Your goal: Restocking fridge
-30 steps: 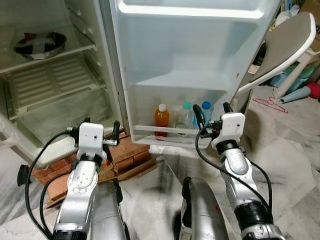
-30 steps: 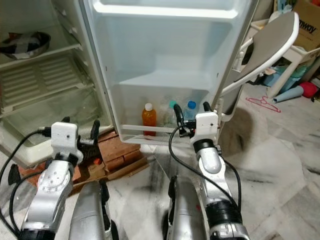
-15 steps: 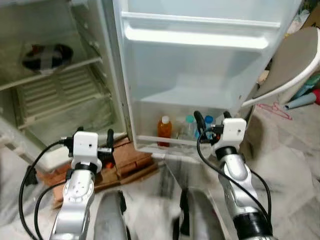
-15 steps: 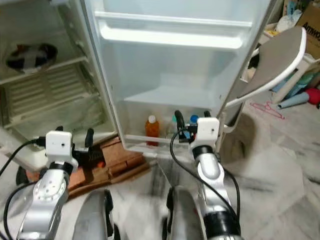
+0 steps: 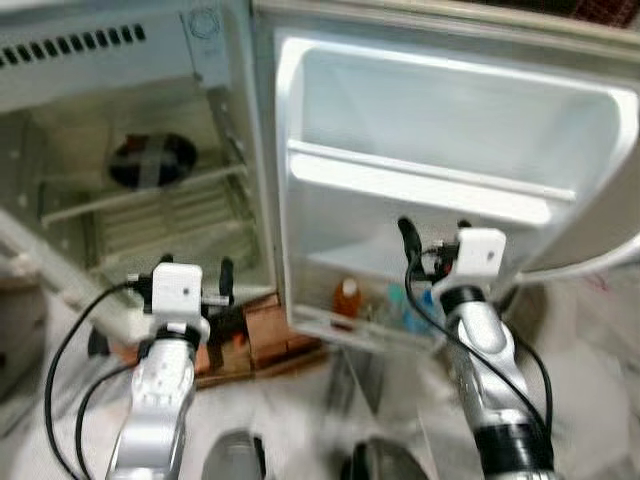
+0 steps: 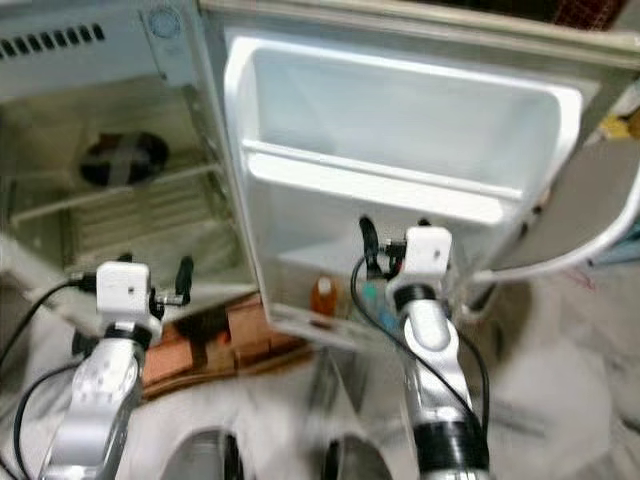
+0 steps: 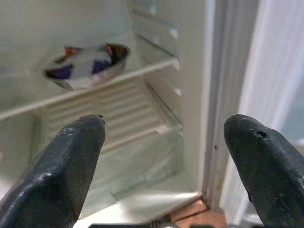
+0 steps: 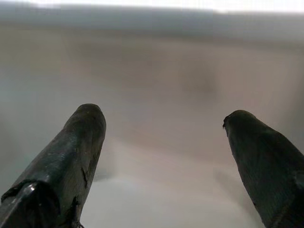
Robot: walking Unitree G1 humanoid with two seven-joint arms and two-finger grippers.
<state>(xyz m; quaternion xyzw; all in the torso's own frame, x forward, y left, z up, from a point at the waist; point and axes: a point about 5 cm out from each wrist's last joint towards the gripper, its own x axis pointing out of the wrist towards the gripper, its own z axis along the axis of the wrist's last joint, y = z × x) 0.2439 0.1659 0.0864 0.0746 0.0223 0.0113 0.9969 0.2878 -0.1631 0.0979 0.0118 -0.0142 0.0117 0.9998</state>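
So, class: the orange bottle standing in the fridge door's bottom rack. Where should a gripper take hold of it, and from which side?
Grip the orange bottle near its neck, above the door rack rail that hides its base, coming from the open front. It stands upright, so close the fingers sideways. A neighbouring bottle crowds its right.

A bowl [image 5: 151, 160] sits on the fridge shelf [image 5: 120, 195]. In the lowest door rack [image 5: 345, 322] stand an orange bottle [image 5: 347, 299] and blurred blue-capped bottles [image 5: 405, 306]. Bricks [image 5: 265, 330] lie on the floor [image 5: 590, 400].
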